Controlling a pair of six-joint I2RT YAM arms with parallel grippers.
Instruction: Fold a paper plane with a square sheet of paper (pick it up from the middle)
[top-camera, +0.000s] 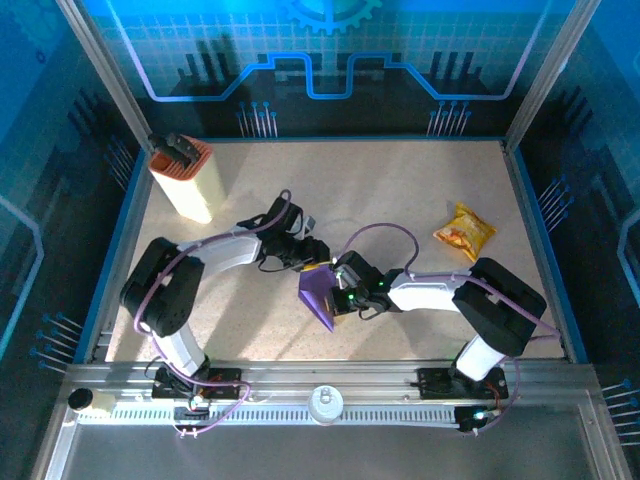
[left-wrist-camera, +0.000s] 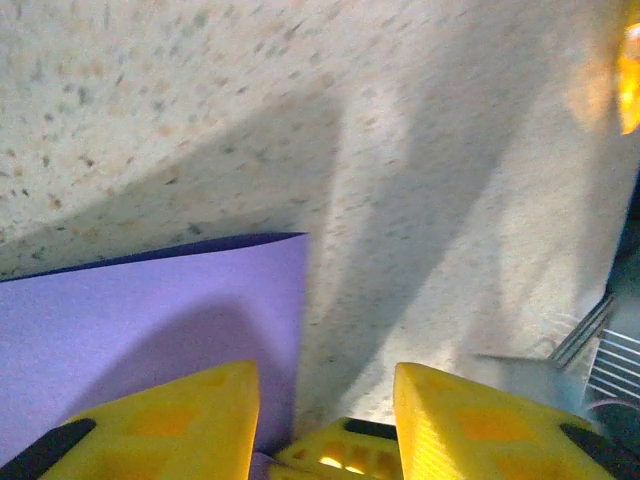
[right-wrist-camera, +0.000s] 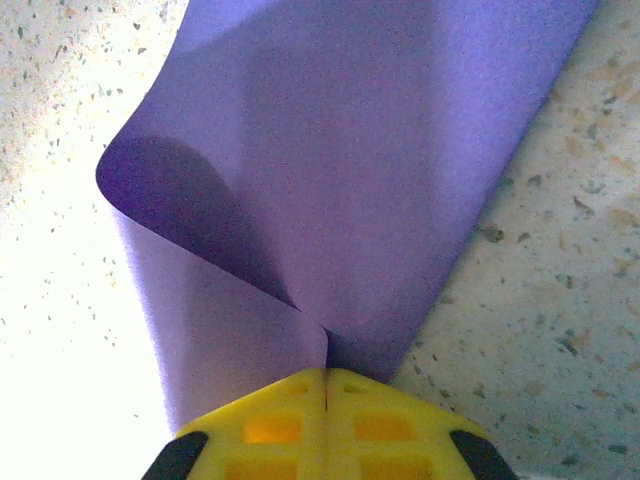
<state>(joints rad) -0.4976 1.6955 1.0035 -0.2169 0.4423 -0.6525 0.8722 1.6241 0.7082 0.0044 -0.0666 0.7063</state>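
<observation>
The square sheet of paper (top-camera: 320, 298) is purple and lies bent over near the table's middle front. In the right wrist view the paper (right-wrist-camera: 380, 150) curls back on itself in a loose fold. My right gripper (right-wrist-camera: 327, 372) is shut on the paper's near edge, where the two layers meet, and in the top view it (top-camera: 343, 292) sits at the sheet's right side. My left gripper (left-wrist-camera: 325, 400) stands open just above the table. Its left finger (left-wrist-camera: 170, 420) overlaps the flat paper (left-wrist-camera: 150, 320), whose straight edge ends in the gap. In the top view the left gripper (top-camera: 312, 252) is at the sheet's far edge.
A tall cream-and-orange box (top-camera: 185, 178) stands at the back left. A yellow-orange snack packet (top-camera: 464, 231) lies at the right, seen as an orange blur (left-wrist-camera: 630, 80) in the left wrist view. Blue walls and metal posts ring the speckled table (top-camera: 400, 190).
</observation>
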